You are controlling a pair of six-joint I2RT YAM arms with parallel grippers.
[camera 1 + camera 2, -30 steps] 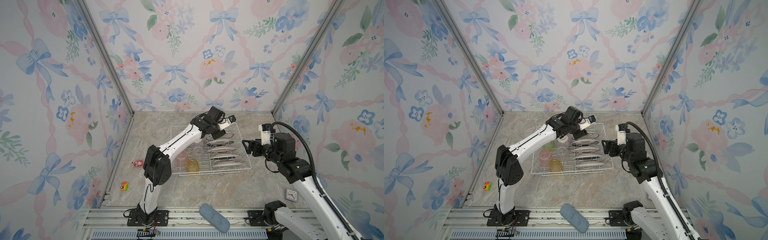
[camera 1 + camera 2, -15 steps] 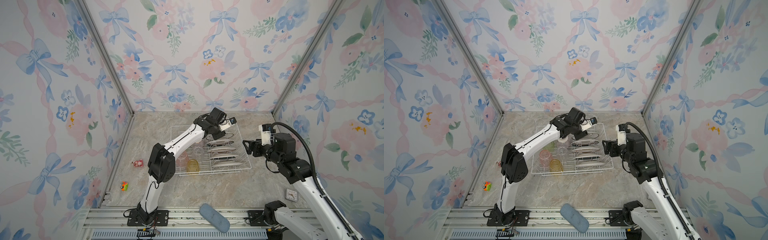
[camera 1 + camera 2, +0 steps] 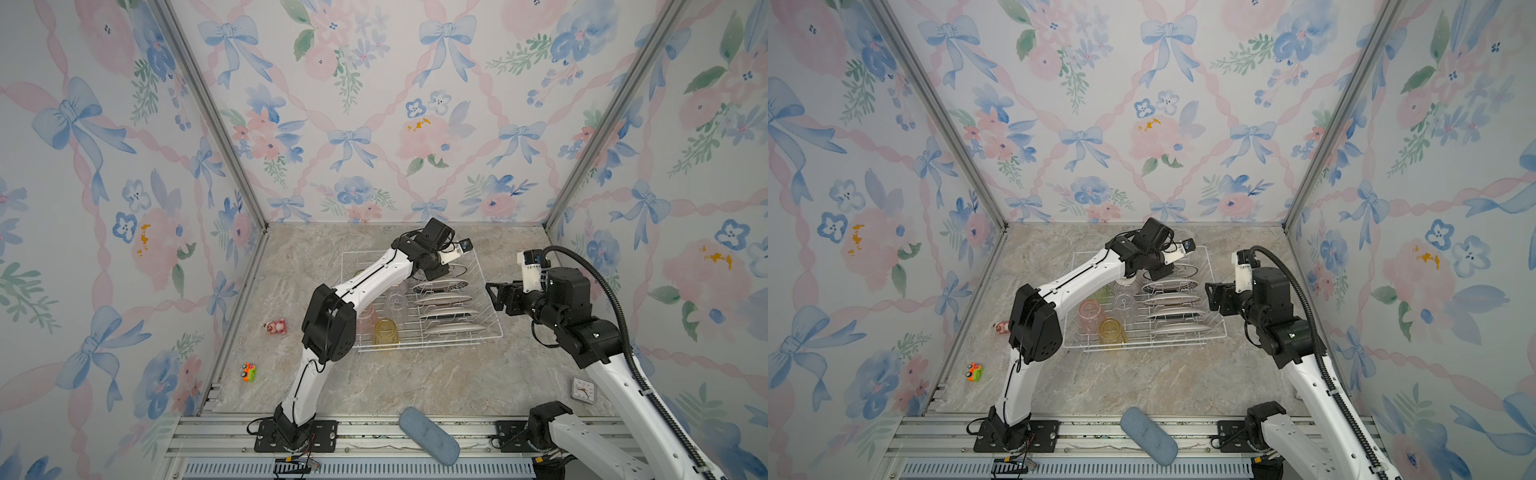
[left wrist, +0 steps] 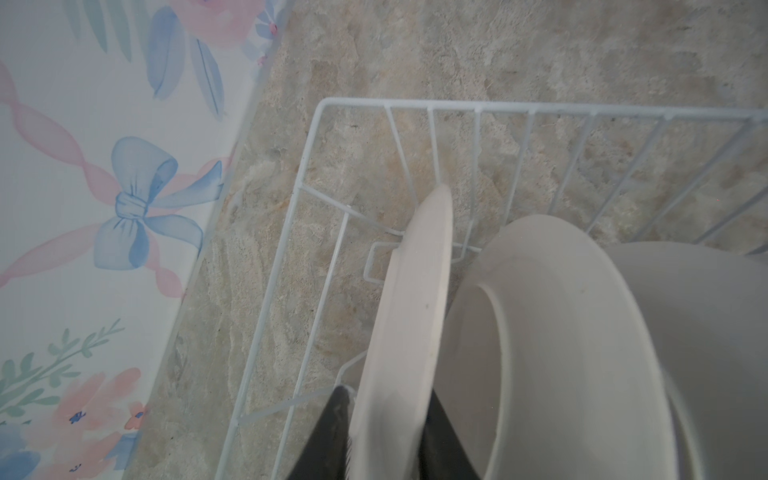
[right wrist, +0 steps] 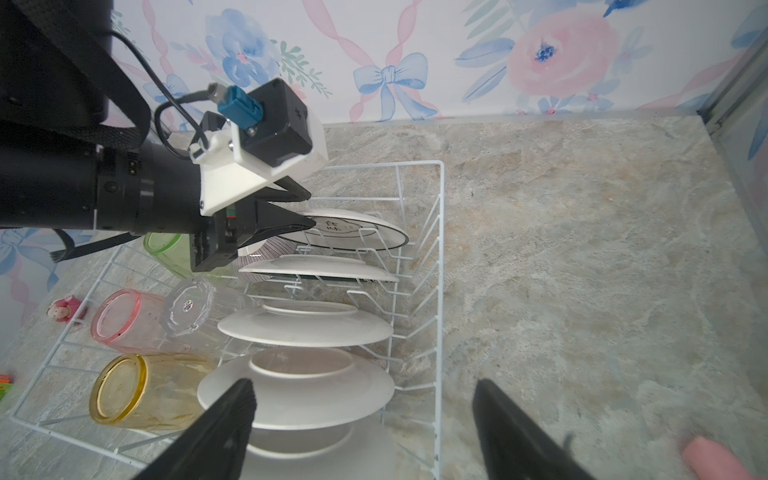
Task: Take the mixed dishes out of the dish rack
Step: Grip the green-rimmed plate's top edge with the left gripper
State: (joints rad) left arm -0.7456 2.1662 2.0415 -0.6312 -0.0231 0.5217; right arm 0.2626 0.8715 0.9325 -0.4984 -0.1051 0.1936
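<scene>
Between jaws of left tool (image 4: 388,395), farthest plate (image 4: 419,270)

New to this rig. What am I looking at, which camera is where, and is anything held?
Two robot arms are mounted at the front edge of a table, each ending in a two-finger gripper. The two wide pictures come from one stereo camera above; the two close-ups come from cameras on the arms' wrists. On the table stands a wire dish rack with five plates on edge, four tumblers and a striped bowl. Outside it lie a pink toy, a toy car and a blue pad. The left gripper has its fingers either side of the farthest plate; a pinch can't be confirmed. The right gripper is open and empty beside the rack.
</scene>
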